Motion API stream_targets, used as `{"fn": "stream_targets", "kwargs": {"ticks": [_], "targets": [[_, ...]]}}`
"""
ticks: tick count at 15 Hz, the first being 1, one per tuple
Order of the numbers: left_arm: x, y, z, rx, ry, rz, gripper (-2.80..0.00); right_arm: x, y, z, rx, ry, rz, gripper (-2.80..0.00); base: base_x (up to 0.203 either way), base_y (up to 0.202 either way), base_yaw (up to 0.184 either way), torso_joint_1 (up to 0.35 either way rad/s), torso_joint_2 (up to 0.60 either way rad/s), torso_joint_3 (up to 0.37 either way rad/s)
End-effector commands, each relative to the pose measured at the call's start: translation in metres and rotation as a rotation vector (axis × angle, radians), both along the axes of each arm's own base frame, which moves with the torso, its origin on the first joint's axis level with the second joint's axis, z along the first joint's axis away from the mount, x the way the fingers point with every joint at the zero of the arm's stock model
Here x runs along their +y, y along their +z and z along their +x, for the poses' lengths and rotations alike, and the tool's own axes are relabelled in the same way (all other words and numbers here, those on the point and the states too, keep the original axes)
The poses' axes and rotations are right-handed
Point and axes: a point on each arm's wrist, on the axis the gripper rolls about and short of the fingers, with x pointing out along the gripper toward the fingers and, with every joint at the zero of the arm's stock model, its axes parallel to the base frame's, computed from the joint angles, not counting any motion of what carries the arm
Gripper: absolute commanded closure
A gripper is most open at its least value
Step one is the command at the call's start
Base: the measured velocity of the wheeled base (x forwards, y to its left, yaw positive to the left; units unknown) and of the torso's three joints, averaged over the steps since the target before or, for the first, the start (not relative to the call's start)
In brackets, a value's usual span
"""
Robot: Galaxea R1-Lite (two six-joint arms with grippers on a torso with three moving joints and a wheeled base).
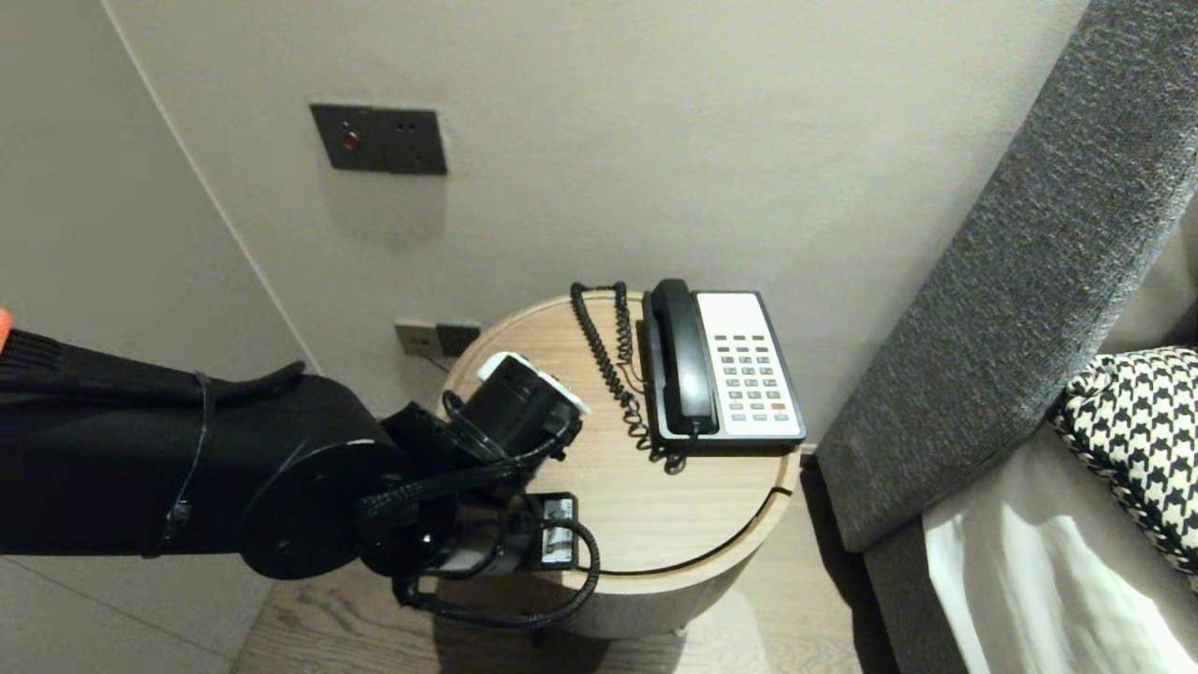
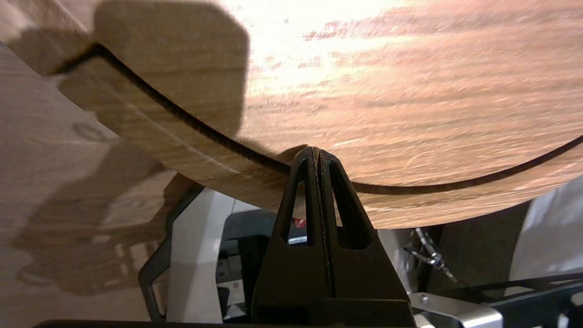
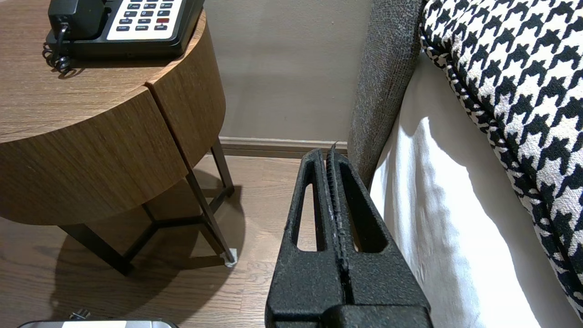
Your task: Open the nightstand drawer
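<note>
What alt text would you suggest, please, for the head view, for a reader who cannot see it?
The robot's black left arm reaches in from the left over the near edge of a round wooden side table. A black and white corded telephone sits at the table's far right, near a grey headboard.

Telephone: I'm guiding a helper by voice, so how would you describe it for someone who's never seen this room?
Beside the grey headboard stands a round wooden table. On its far side, towards the headboard, lies the telephone: black base, white keypad, black handset cradled on the left, coiled cord trailing alongside, the only device on the tabletop.
</note>
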Motion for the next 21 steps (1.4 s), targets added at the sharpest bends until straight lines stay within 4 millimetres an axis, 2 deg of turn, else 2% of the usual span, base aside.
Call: {"fn": "stream_targets", "kwargs": {"ticks": [1,8,11,18,21], "targets": [[-0.001,-0.003,-0.004,0.013,-0.006,0.007,0.0,0.0,-0.011,0.003,0.039,0.0,0.0,0.0,0.0,0.0,0.0,0.0,0.0,0.0],[0.006,-0.001,-0.031,0.025,-0.061,0.014,0.0,0.0,-0.011,0.003,0.039,-0.001,0.0,0.0,0.0,0.0,0.0,0.0,0.0,0.0],[0.017,-0.005,-0.046,0.042,-0.083,0.031,0.0,0.0,-0.011,0.003,0.039,0.0,0.0,0.0,0.0,0.0,0.0,0.0,0.0,0.0],[0.047,-0.015,-0.094,0.087,-0.18,0.068,0.0,0.0,-0.011,0.003,0.039,0.0,0.0,0.0,0.0,0.0,0.0,0.0,0.0,0.0],[0.055,-0.011,-0.109,0.076,-0.221,0.053,0.0,0.0,-0.011,0.003,0.039,0.0,0.0,0.0,0.0,0.0,0.0,0.0,0.0,0.0]]}}
